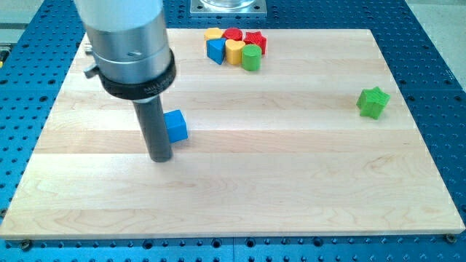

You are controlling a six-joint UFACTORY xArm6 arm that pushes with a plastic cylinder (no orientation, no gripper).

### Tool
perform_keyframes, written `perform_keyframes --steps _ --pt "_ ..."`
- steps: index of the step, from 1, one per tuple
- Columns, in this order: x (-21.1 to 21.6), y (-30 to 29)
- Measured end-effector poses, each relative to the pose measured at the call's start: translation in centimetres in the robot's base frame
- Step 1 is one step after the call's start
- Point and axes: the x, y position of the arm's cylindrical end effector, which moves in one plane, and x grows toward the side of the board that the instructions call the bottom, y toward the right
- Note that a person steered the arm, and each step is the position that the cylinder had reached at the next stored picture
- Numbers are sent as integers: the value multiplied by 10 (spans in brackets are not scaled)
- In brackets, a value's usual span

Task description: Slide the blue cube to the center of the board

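Observation:
The blue cube [176,126] sits on the wooden board [291,182] left of the middle. My tip [160,158] rests on the board just to the view's left of the cube and slightly below it. The dark rod stands against the cube's left side and hides part of it. I cannot tell whether rod and cube touch.
A cluster of blocks lies near the view's top edge: a yellow block [212,34], a red block [232,34], a red star [255,41], a blue triangular block [215,50], a yellow block [234,51] and a green cylinder [251,57]. A green star [373,102] sits at the right.

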Motion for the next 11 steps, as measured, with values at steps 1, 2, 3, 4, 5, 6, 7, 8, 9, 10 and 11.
perform_keyframes --steps 1,2,3,4,5,6,7,8,9,10,11 --pt "-51 -14" --pt "-64 -24" --pt "-73 -26" --pt "-64 -38" --pt "-19 -35" --pt "-27 22" --pt "-46 52" --pt "-47 53" --pt "-47 45" --pt "-49 4" --pt "-93 8"
